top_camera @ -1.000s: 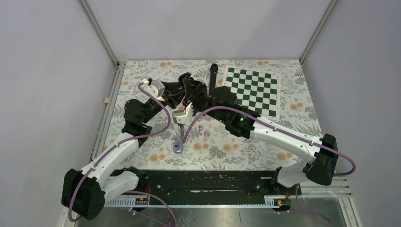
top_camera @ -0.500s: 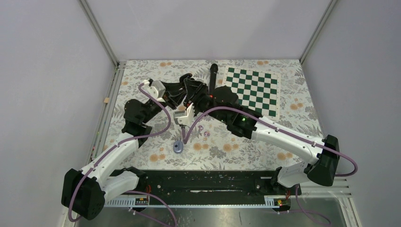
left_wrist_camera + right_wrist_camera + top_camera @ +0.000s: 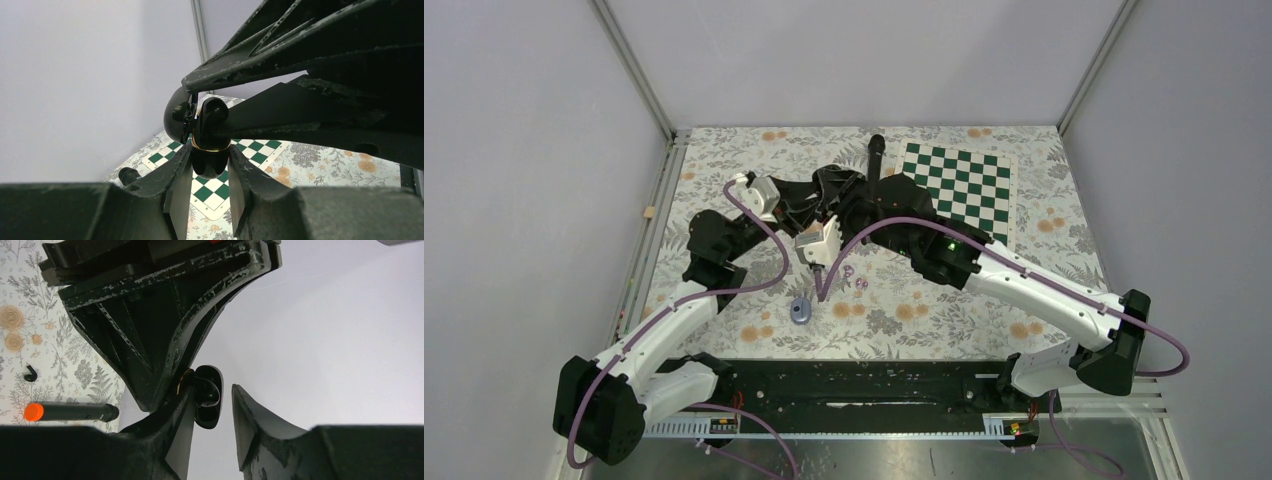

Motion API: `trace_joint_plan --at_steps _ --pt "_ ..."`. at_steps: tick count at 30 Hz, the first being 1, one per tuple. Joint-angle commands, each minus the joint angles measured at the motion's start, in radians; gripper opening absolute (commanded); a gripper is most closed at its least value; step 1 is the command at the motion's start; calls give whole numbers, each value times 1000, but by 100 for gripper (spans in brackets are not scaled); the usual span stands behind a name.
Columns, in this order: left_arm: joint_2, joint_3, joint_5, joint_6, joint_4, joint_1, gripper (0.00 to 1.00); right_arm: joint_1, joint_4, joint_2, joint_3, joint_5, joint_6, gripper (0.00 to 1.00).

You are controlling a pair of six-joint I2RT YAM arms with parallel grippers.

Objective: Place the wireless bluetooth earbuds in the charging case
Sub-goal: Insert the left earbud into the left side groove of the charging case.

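While the black charging case (image 3: pixel 209 152) hangs in the air just off the left edge of the green-and-white chessboard mat (image 3: pixel 954 190), the thing nearest the arm bases is a small lilac-grey oval case (image 3: pixel 800 312). It lies on the floral tablecloth (image 3: pixel 724 160), well left of the mat and nearer than its near-left corner.

A bit further back there's a pale lilac earbud (image 3: pixel 848 271) and a second lilac earbud (image 3: pixel 861 284) just beside it, not touching. Both are loose on the cloth between the oval case and the mat's near-left corner, so neither one is in a case.

Further back again, just left of the mat's left edge, the two grippers meet above the cloth. The left gripper (image 3: pixel 210 150) is clamped on the black case, both fingers pressed to its sides, with a gold band showing round it. The lid looks swung open on a hinge, but what's inside can't be made out. The right gripper (image 3: pixel 212 389) is parted a little and straddles the same case. One finger touches it and the other stands off with a clear gap, so it isn't pinching anything.

The right wrist view also catches a tiny black earbud (image 3: pixel 30 373) loose on the cloth near the orange end of the black microphone (image 3: pixel 876 155). The microphone lies farthest back, just off the mat's far-left corner.
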Motion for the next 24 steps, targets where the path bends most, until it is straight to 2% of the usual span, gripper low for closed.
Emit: trace_joint_plan --at_steps 1,15,24 --pt "-22 25 72 21 114 -16 0 5 -86 -2 30 -17 44 43" --pt "-17 21 31 -19 123 -9 0 5 -162 -18 62 -49 69 45" --pt "-17 30 74 -145 122 -4 0 0 -81 -35 26 -18 153 44"
